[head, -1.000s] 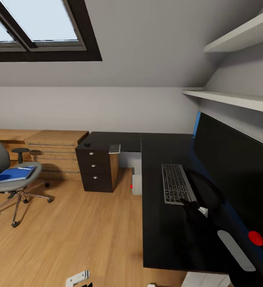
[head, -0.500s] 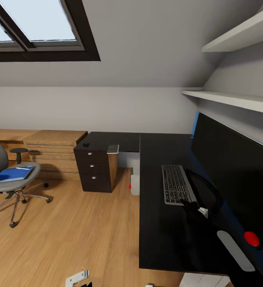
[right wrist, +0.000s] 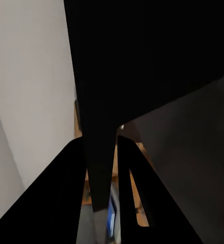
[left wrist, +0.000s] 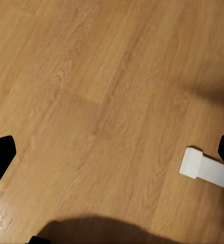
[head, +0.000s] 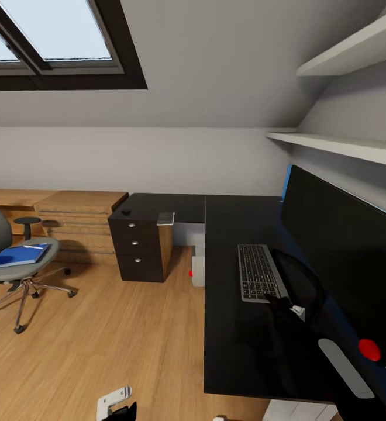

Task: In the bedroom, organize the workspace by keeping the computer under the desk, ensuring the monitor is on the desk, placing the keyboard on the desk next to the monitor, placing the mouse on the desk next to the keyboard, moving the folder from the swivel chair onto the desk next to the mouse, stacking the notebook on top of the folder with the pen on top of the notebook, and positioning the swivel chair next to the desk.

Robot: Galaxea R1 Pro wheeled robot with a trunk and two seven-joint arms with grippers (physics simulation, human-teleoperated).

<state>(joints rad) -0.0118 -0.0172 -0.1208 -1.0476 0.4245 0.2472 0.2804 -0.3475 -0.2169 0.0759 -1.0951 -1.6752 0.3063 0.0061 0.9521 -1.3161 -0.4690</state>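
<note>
The right gripper [head: 285, 304], a black two-fingered pincer, sits low over the black-topped desk [head: 240, 339] at the near end of the slim dark grey keyboard [head: 258, 270]; in the head view it merges with the dark desk and the monitor's round base, so whether its fingers are apart or together cannot be told. The right wrist view is mostly black shapes and does not settle it. The left gripper's [left wrist: 112, 168] dark fingertips [left wrist: 0, 155] stand wide apart at opposite edges of the left wrist view, holding nothing above the wood plank floor [left wrist: 102, 91].

The wide black-fronted monitor [head: 345, 257] stands just beside the keyboard, so a careless lift of the right arm could likely nudge the keyboard askew or knock the screen.

The flat bright blue folder [head: 19, 255] lies on the seat of the grey upholstered swivel chair [head: 11, 266], well apart from the desk. A light grey tower [head: 199, 266] shows partly under the desk edge. A small dark object, possibly the mouse [head: 126, 212], rests on the dark drawer cabinet [head: 139, 245]; it is too small to confirm.
</note>
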